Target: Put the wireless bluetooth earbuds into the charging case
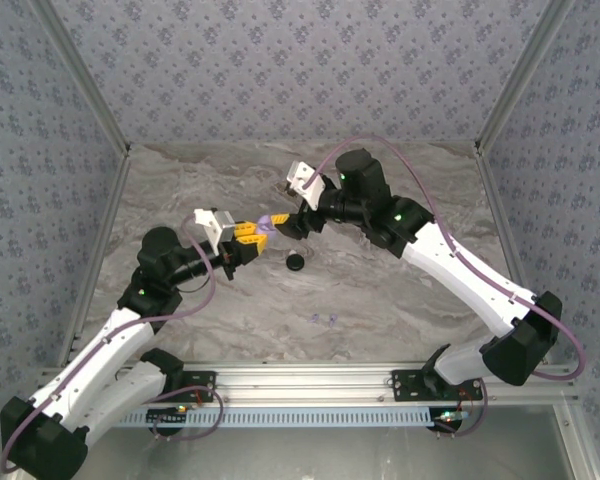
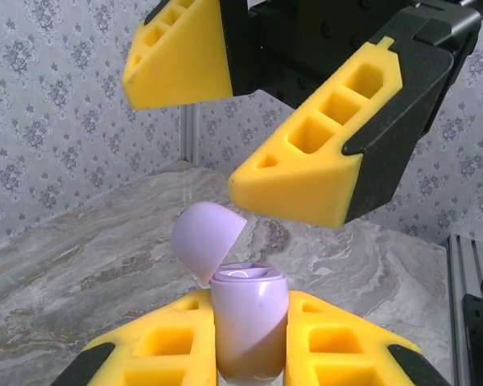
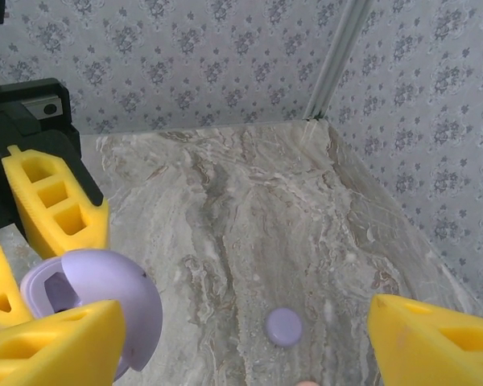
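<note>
Your left gripper (image 1: 248, 232) is clamped on the lilac case (image 2: 249, 330), held up off the table (image 1: 400, 300) mid-scene. Its lid (image 2: 208, 237) is swung open to one side. The case's long axis runs out from the gripping fingers, w/ the mouth aimed at your right gripper (image 3: 246, 310). That one sits just beyond it, jaws spread wide w/ nothing between them: close, not touching. Can't tell if anything's already seated inside the case.

What the next move turns on: two tiny lilac bits, prob. the earbuds (image 1: 325, 320), lie on the table nearer you and a bit right of both grippers, well apart from them. The R arm is free, so it's the one to fetch. It's stretched left across the middle, wrist bent toward the case; you'd swing it toward the near edge and tip down. The L arm reaches in from the near left. A black round case (image 1: 296, 262) sits on the table just on the near side of the grippers; steer round it.
</note>
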Controlling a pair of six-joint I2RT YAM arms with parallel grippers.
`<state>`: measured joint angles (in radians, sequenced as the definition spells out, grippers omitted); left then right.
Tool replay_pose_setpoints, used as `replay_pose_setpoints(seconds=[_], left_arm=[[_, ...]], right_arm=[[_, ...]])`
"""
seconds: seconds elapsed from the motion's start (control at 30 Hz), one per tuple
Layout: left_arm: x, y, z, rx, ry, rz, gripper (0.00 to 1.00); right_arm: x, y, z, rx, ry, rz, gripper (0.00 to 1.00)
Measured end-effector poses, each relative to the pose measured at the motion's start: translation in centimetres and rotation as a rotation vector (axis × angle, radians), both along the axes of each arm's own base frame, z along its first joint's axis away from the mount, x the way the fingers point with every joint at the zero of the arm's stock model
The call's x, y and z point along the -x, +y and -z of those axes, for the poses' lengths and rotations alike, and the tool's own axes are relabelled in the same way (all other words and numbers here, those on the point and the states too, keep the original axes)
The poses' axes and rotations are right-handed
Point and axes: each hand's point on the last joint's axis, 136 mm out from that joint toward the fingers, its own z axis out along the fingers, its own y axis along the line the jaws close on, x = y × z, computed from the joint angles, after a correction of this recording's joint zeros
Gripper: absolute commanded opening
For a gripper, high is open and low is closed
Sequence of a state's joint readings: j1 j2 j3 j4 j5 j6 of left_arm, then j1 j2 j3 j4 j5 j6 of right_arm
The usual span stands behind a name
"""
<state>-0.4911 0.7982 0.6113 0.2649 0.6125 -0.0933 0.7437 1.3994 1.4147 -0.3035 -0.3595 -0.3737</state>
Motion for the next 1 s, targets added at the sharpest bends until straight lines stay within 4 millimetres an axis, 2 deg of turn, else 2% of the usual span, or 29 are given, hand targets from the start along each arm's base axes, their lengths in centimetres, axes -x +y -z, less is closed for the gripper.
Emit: replay_pose_setpoints(seconds=[0.73, 0.83, 1.0], left_arm=[[0.1, -0.1, 0.4, -0.012, 0.011, 0.006, 0.0], [0.3, -0.1, 0.3, -0.01, 0.006, 0.006, 0.0], [0.5, 0.3, 0.8, -0.003, -0.005, -0.011, 0.0]], right_arm=[[-1.0, 0.3, 0.9, 0.019, 0.036, 0.018, 0.82], [-1.2, -0.5, 0.6, 0.011, 0.053, 0.056, 0.82], [-0.5, -4.0, 0.0, -0.012, 0.144, 0.199, 0.78]])
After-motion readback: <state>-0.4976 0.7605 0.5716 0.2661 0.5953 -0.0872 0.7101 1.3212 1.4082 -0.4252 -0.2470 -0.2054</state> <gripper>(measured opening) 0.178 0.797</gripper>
